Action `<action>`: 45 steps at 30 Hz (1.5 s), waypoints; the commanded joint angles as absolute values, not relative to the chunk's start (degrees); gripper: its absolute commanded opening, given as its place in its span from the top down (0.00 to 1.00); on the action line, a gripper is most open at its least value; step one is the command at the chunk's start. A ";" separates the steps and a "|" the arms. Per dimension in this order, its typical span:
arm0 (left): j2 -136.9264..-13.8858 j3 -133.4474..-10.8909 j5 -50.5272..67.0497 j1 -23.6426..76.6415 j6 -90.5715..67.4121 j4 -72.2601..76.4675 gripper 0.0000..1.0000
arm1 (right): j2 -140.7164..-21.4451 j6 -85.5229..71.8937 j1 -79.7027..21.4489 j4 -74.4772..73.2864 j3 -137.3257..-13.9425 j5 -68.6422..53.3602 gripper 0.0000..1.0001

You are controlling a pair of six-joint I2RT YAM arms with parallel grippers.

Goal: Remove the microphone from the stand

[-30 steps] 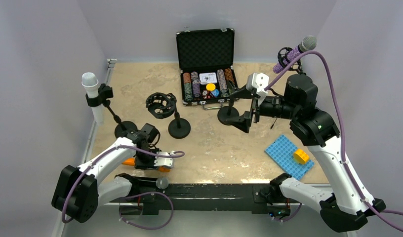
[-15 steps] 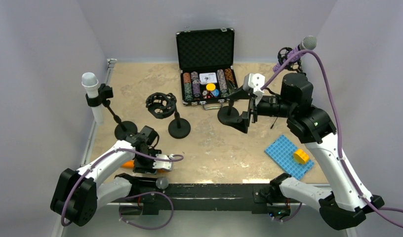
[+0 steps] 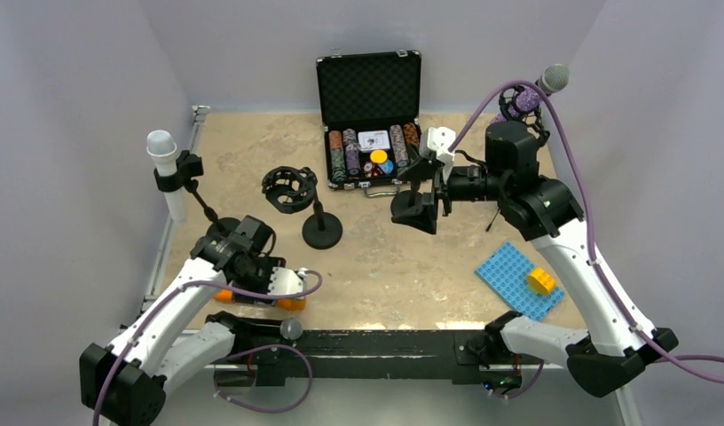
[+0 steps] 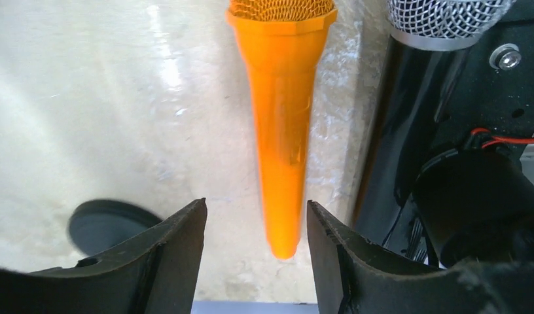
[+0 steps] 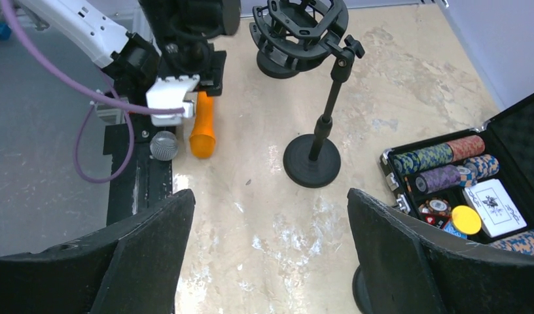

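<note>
An orange microphone (image 4: pixel 281 124) lies flat on the table near the front edge, its mesh head pointing away from my left gripper (image 4: pixel 256 203). The gripper is open. The microphone's tail sits between the fingers with a clear gap on the left side. From above, the orange microphone (image 3: pixel 293 303) shows partly under the left gripper (image 3: pixel 245 291). The black stand (image 3: pixel 322 231) carries an empty shock mount (image 3: pixel 289 189); from the right wrist I see this stand (image 5: pixel 310 160) too. My right gripper (image 5: pixel 269 193) is open over a small stand base, and the top view places this gripper (image 3: pixel 427 191) right of the stand.
A white microphone (image 3: pixel 163 160) sits clipped in a stand at the left. A purple microphone (image 3: pixel 529 93) is in a mount at the back right. An open poker-chip case (image 3: pixel 372 133) is at the back. A blue baseplate (image 3: pixel 509 275) is at the right. A small stand base (image 3: pixel 410 206) lies under the right gripper.
My left gripper has opened and let go of the orange microphone, and its arm has risen a little. The right arm has moved slightly left.
</note>
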State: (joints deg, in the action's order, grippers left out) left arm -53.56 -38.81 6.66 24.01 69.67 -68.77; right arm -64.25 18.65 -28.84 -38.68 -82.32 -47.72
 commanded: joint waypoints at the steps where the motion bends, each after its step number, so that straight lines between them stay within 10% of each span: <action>1: -48.15 -47.25 9.49 23.60 70.00 -76.72 0.38 | -65.69 22.72 -30.64 -37.83 -84.32 -47.11 0.13; 10: -47.93 -70.83 30.96 23.75 53.19 -85.08 0.38 | -78.50 31.31 -40.15 -37.88 -96.80 -43.73 0.22; 35: -41.48 -77.81 42.98 19.75 15.26 -75.52 0.41 | -107.04 46.91 -52.07 -45.87 -121.61 -42.81 0.37; 45: -41.63 -77.98 40.17 19.78 14.84 -71.73 0.42 | -100.60 59.33 -52.23 -52.16 -114.54 -40.26 0.66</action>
